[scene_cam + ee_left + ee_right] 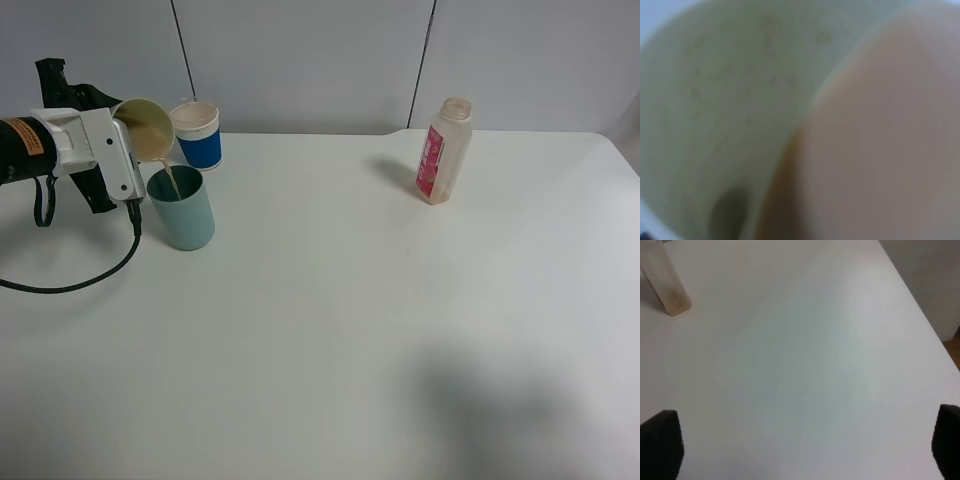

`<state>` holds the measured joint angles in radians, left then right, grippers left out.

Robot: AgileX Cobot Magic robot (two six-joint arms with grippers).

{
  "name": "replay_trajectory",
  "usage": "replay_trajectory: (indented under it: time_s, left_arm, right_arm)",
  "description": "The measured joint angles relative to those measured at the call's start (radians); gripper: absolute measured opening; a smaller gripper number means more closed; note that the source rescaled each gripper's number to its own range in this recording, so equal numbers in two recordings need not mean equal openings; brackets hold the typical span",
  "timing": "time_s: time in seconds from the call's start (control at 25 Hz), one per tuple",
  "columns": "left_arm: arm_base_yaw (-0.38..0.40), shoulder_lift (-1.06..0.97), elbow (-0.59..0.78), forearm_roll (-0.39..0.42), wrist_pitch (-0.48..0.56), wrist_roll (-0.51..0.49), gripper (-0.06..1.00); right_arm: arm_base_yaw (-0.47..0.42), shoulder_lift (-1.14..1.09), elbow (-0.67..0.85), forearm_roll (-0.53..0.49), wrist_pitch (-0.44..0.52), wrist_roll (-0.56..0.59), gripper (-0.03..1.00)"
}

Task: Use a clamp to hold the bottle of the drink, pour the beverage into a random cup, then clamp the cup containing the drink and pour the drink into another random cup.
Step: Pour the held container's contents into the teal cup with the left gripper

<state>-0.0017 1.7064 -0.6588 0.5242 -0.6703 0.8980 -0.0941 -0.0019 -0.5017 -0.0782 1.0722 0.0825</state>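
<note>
Pour in progress at upper left of the exterior high view. Left gripper (128, 150) holds a cream cup (145, 128) tipped hard over the teal cup (181, 207), jaws clamped on the cream cup's wall. A thin tan stream (173, 181) runs from the cream cup's lip down into the teal cup's mouth. The blue-and-white cup (197, 134) stands upright just behind, at the table's (350, 330) far edge, not involved.

Left wrist view is filled by the cream cup's interior (730, 100), blurred, with tan drink (880, 140) pooled toward the low side (a fair amount left in the cup, by the look of it).

Bottle (442, 150) stands upright at upper right of centre, well apart from the cups, cap off as far as I can tell, only a shallow tan residue at its base. The right wrist view shows its lower part (662, 282) in the upper left corner, and the right gripper's two fingertips (660, 445) set far apart at the bottom corners, gripping nothing.

Judgement on progress: bottle-to-cup stage looks finished, bottle set back down. Cup-to-cup stage is under way, not complete. Left to do: empty the cream cup, right it and set it down.
</note>
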Motion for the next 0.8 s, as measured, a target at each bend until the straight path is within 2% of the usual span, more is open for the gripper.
replay_trajectory:
  time_s: [0.8]
  left_arm:
    - [0.0,0.0,0.0,0.0,-0.007,0.034,0.01]
  right_arm:
    - [0.0,0.0,0.0,0.0,0.0,0.0,0.99]
